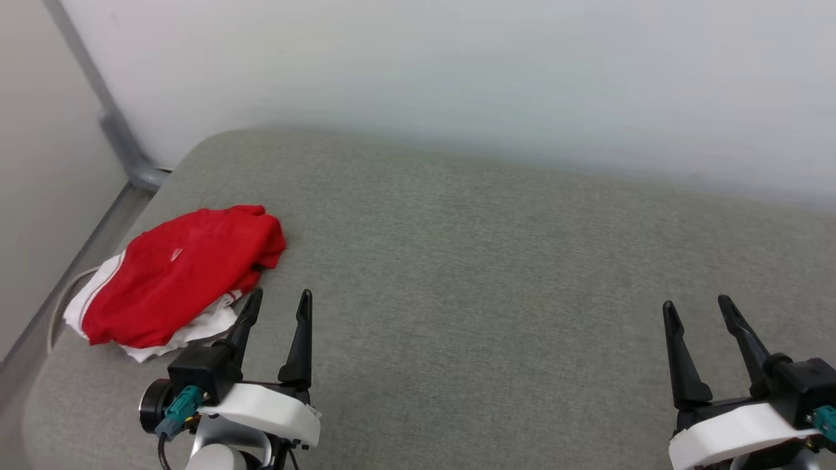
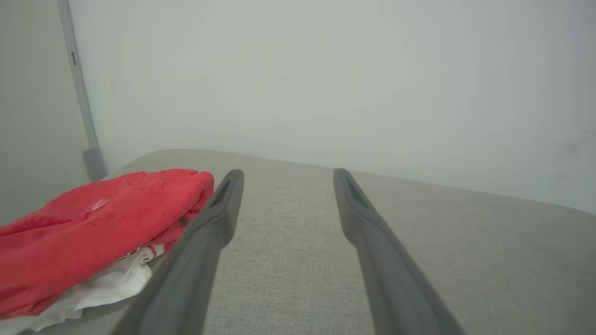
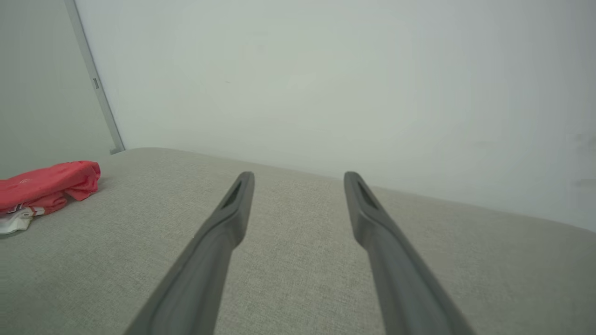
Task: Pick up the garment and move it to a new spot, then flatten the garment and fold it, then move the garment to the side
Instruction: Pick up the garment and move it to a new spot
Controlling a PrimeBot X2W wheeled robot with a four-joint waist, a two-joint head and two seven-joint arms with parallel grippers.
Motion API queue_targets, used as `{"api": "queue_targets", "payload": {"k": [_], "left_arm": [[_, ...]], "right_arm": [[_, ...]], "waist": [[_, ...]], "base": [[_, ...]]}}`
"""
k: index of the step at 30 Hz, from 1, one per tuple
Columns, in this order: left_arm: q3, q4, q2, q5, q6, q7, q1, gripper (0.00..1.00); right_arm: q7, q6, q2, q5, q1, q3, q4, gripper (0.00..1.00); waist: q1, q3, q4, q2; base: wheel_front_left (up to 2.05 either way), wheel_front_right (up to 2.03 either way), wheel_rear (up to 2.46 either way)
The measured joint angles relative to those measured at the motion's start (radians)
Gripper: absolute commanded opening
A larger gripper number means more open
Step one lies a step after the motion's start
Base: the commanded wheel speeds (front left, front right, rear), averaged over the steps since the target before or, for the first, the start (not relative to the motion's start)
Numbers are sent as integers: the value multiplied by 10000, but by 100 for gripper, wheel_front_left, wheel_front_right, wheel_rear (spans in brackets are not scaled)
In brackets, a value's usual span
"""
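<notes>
The garment point(image 1: 176, 281) is a red shirt with white parts, lying in a folded heap near the left edge of the grey cushioned surface point(image 1: 490, 261). A small white logo shows on its top. My left gripper point(image 1: 279, 300) stands open just right of the heap, its left fingertip close to the white cloth, nothing between its fingers. In the left wrist view the garment point(image 2: 93, 228) lies left of the left gripper point(image 2: 284, 174). My right gripper point(image 1: 697, 305) is open at the lower right, far from the garment point(image 3: 46, 186), and the right gripper point(image 3: 298, 177) holds nothing.
A pale wall point(image 1: 457, 72) runs behind the surface. A grey metal post point(image 1: 117, 124) and rail stand at the far left, beside the surface's rounded left edge. A thin pale cord loops by the left edge near the garment.
</notes>
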Motion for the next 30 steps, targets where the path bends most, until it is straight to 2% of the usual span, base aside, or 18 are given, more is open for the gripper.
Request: {"api": "queue_targets", "payload": {"k": [18, 22, 30], "left_arm": [[272, 33, 2, -238, 38, 0, -42, 100], [451, -111, 10, -351, 42, 0, -40, 100], [539, -293, 2, -431, 128, 0, -4, 100]], "right_arm": [[-15, 0, 4, 0, -253, 644, -56, 100], [0, 2, 8, -36, -484, 880, -15, 100], [10, 2, 6, -92, -734, 1032, 178, 100]], "waist": [[-1, 124, 2822, 0], [-1, 256, 3067, 0], [-1, 374, 3137, 0]], "base": [[0, 0, 0], [0, 0, 0], [0, 0, 0]]}}
